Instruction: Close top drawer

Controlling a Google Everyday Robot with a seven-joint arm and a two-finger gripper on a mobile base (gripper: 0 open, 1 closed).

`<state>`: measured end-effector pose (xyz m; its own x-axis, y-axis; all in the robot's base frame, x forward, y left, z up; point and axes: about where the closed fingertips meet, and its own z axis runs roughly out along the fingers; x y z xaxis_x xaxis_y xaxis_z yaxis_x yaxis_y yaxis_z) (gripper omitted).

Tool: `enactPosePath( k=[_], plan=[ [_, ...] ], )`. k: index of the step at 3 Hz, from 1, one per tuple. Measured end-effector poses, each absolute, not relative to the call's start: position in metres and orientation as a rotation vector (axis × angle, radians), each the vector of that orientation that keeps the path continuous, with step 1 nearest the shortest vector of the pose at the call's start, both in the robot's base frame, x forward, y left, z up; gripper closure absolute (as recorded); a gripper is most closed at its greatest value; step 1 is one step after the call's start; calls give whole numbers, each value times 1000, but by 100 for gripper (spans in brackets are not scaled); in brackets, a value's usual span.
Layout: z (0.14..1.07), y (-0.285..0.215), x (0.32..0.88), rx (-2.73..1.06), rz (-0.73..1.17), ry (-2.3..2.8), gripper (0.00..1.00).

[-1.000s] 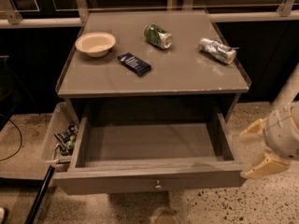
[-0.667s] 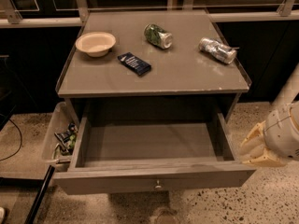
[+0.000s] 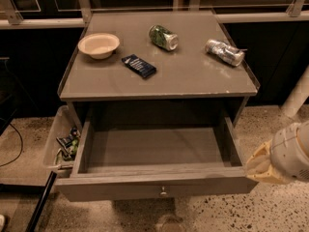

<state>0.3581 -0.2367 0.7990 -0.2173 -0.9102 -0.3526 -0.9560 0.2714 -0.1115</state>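
The top drawer (image 3: 145, 188) is a wide, shallow grey drawer, pulled far out from under the cabinet top. Its inside (image 3: 154, 149) is bare. A small round metal knob (image 3: 163, 192) sits mid-front. My gripper (image 3: 257, 166), with yellowish fingers on a white wrist, is at the right, right beside the drawer's front right corner. Its fingers are pressed together and hold nothing. The lower drawers are hidden below the open one.
On the cabinet top (image 3: 193, 81) lie a cream bowl (image 3: 99, 44), a dark blue packet (image 3: 138, 65), a green can (image 3: 163, 36) and a crushed silver can (image 3: 224, 51). A clear bin (image 3: 62, 139) with small items hangs at the left. A dark pole (image 3: 41, 204) leans at the lower left.
The gripper's fingers, spread apart a second ago, have come together. The gripper stays next to the drawer's right front corner. The drawer has not moved.
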Motion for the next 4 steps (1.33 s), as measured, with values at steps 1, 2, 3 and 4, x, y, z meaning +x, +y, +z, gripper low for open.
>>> enactPosePath(
  k=[1,2,3,4],
  plan=[
    [735,-239,350,-1596,240,2253,100],
    [685,-232,350,-1547,255,2229,100],
    [652,-221,361,-1568,254,2161,100],
    [639,-205,378,-1604,247,2078,100]
  ],
)
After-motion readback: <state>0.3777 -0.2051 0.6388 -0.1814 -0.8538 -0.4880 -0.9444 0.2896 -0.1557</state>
